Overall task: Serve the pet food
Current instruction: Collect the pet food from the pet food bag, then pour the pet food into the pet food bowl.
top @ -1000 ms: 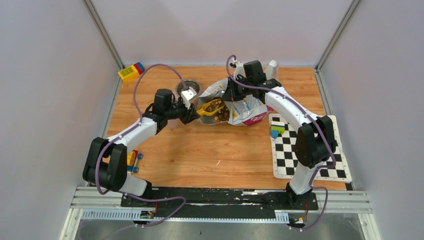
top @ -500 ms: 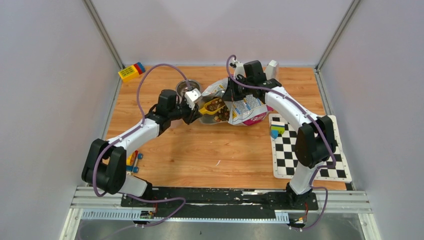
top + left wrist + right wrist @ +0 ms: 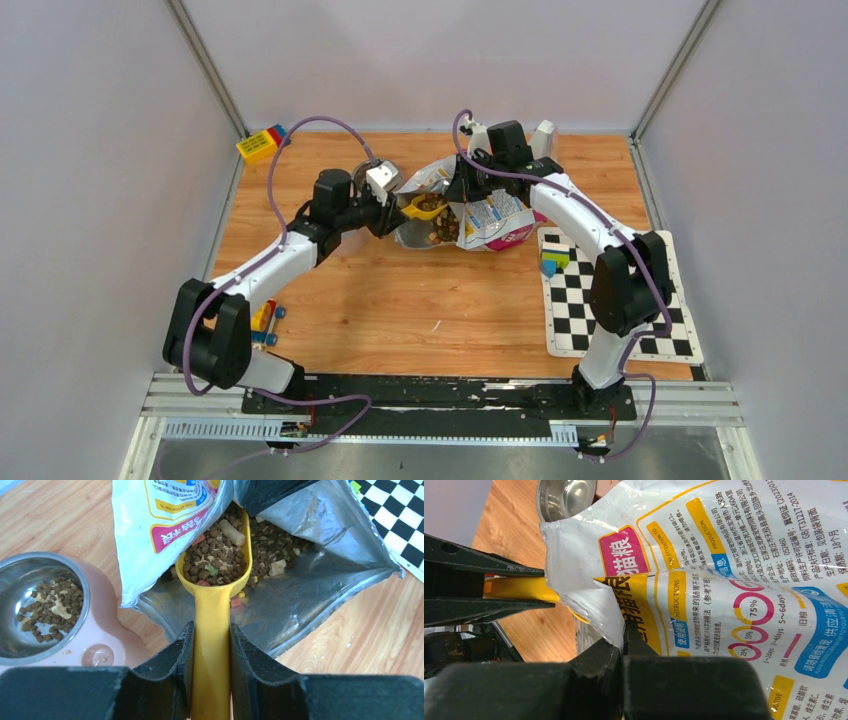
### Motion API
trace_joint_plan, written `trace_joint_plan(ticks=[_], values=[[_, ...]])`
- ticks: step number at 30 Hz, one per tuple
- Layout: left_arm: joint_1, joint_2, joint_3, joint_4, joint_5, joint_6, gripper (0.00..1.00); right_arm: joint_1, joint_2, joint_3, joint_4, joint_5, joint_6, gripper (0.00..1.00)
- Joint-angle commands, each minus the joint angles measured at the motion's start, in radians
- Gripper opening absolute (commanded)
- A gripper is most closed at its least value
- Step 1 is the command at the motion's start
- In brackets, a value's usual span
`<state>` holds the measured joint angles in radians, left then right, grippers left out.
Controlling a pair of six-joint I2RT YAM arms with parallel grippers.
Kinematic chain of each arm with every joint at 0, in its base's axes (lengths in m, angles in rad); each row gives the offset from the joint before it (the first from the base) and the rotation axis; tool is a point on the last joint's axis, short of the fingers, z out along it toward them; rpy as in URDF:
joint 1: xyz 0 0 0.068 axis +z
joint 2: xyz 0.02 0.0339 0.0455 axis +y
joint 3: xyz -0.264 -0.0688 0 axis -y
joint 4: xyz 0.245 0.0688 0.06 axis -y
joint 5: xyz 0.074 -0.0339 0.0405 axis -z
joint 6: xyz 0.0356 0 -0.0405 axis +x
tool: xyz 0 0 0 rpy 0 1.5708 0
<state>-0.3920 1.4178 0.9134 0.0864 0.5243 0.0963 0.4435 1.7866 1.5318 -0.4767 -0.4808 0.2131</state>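
The yellow-and-white bag (image 3: 492, 217) lies open at the table's back middle, silver lining showing. My right gripper (image 3: 624, 645) is shut on the bag's upper edge (image 3: 734, 580) and holds the mouth up. My left gripper (image 3: 212, 635) is shut on the handle of the yellow scoop (image 3: 212, 605). The scoop's cup sits just inside the bag mouth, heaped with pet food (image 3: 216, 562). More kibble (image 3: 282, 542) lies inside the bag. A little kibble (image 3: 50, 607) lies in the steel cup of the pink bowl (image 3: 107, 645), left of the scoop.
A checkerboard mat (image 3: 615, 305) lies at the right with small coloured blocks (image 3: 553, 260) on its far corner. A coloured block (image 3: 262, 143) sits at the back left corner. A small toy (image 3: 265, 322) lies near the left arm's base. One stray crumb (image 3: 436, 326) is on the wood.
My left arm has swung toward the back of the table, turning the wrist and carrying the loaded scoop a little farther back at the bag mouth. The right arm and bag have stayed still.
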Motion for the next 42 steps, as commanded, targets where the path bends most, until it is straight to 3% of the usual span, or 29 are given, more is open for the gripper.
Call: trace_joint_plan(ticks=[1, 9, 17, 28, 42], values=[[-0.005, -0.031, 0.063, 0.085, 0.096, -0.041, 0.00, 0.003, -0.026, 0.035, -0.013, -0.043, -0.001, 0.00], [0.016, -0.109, -0.005, -0.049, 0.116, 0.211, 0.00, -0.004, -0.048, 0.036, -0.013, -0.028, -0.006, 0.00], [0.023, -0.178, -0.079, -0.126, 0.060, 0.310, 0.00, -0.005, -0.054, 0.048, -0.019, -0.028, -0.004, 0.00], [0.113, -0.237, -0.151, -0.114, 0.095, 0.291, 0.00, -0.006, -0.067, 0.045, -0.018, -0.027, -0.008, 0.00], [0.268, -0.300, -0.230, 0.003, 0.287, 0.248, 0.00, -0.009, -0.067, 0.045, -0.019, -0.027, -0.009, 0.00]])
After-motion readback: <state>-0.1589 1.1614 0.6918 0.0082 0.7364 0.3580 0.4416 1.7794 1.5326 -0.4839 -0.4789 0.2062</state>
